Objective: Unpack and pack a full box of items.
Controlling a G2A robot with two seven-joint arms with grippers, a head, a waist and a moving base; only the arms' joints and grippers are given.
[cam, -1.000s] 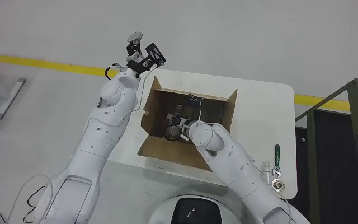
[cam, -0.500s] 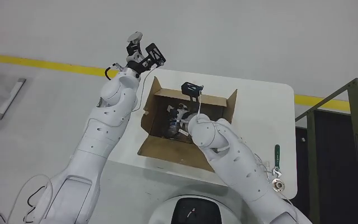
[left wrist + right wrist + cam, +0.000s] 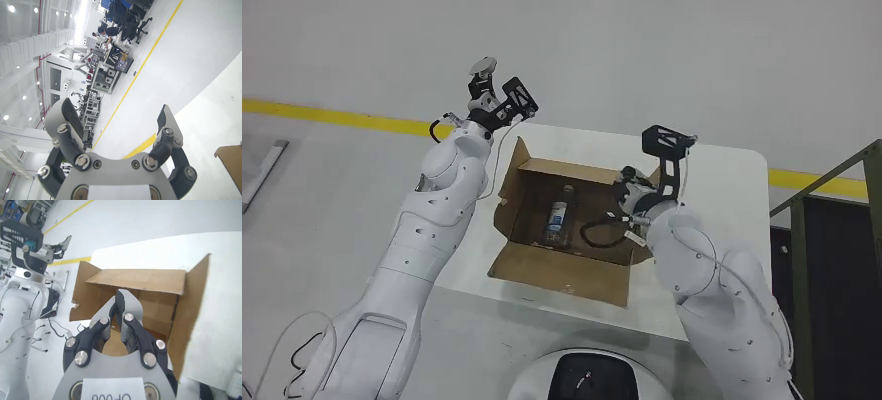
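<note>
An open cardboard box (image 3: 532,262) stands in the middle of the white table (image 3: 722,195). A clear bottle (image 3: 559,216) with a blue label lies on the box floor. My right gripper (image 3: 627,185) hangs above the box's right flap, pointing into the box (image 3: 151,306). Its fingers (image 3: 121,300) are shut, with nothing seen between them. My left gripper (image 3: 494,84) is held up past the table's back left corner, open and empty (image 3: 117,113). The same gripper (image 3: 64,244) appears beyond the box's far flap in the right wrist view.
The box flaps stick up and outward on all sides; one flap corner (image 3: 228,162) lies near the left gripper. A black cable (image 3: 600,236) loops from the right wrist over the box's right side. A dark rack (image 3: 842,225) stands beside the table on the right.
My right arm has risen out of the box and swung right to above the right flap, uncovering the bottle inside. The left arm has stayed still.
</note>
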